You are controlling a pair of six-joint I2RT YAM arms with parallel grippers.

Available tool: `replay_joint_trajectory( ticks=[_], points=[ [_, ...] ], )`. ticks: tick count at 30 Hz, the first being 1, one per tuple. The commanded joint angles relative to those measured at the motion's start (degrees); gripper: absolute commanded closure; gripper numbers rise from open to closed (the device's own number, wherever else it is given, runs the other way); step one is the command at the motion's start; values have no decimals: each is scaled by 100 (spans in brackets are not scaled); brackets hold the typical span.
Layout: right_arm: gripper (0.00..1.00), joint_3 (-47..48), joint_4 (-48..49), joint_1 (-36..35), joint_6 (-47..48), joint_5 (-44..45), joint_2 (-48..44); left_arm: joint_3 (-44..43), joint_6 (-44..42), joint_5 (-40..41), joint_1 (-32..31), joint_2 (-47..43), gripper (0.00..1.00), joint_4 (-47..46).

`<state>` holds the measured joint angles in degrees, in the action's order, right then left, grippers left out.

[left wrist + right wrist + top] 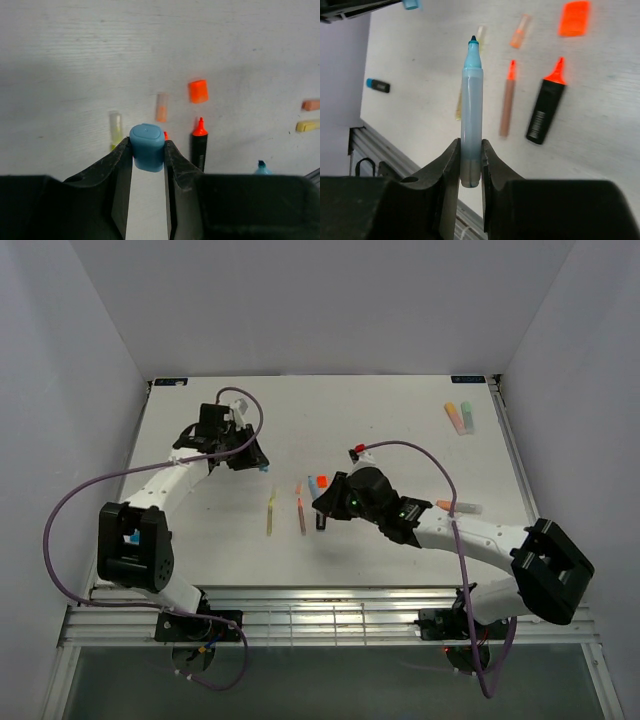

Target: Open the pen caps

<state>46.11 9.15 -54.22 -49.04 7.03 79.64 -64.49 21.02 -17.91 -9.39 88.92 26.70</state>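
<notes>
My left gripper (147, 144) is shut on a stubby blue pen cap (147, 150), held above the table at the back left (263, 469). The right gripper (470, 150) is shut on the rear end of the pale blue pen (471, 100), whose dark tip is bare and points away from the wrist. The two are well apart. An orange cap (198, 91) lies loose on the table beside the black highlighter (546, 111), which shows its bare orange tip. A thin orange pen (507, 100) and a yellow pen (271, 513) lie uncapped close by, with a clear orange cap (520, 31) near them.
Pastel pens (458, 418) lie at the table's back right corner. Another pale pen (460, 507) lies beside the right forearm. White walls close the table on three sides, and a slatted metal rail (320, 618) runs along the near edge.
</notes>
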Motion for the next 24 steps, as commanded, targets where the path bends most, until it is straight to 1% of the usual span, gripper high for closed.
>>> replay_joint_trajectory(
  ticks=[1, 6, 7, 10, 11, 12, 16, 21, 24],
  points=[
    [92, -601, -36, 366, 17, 317, -545, -467, 279, 121, -668, 194, 100, -270],
    [92, -1296, 139, 693, 280, 98, -1081, -942, 684, 490, -1380, 810, 100, -419],
    [92, -1489, 218, 737, 324, -25, -1108, -960, 754, 499, -1469, 950, 100, -489],
    [92, -1657, 386, 886, 412, -131, -1117, -1153, 895, 665, -1846, 1196, 100, -622],
    [92, -1710, 412, 921, 430, -158, -1091, -1232, 904, 701, -1934, 1406, 100, -622],
    [92, -1745, 465, 948, 456, -201, -1056, -1407, 904, 727, -2109, 1504, 100, -622],
    [92, -1895, 737, 1097, 456, -377, -968, -1846, 878, 982, -2488, 1987, 99, -587],
    [92, -2044, 808, 1176, 439, -492, -915, -2269, 887, 1088, -2691, 2585, 97, -508],
    [92, -2245, 852, 1194, 360, -413, -1028, -2463, 887, 1193, -2744, 2822, 96, -420]
  ],
)
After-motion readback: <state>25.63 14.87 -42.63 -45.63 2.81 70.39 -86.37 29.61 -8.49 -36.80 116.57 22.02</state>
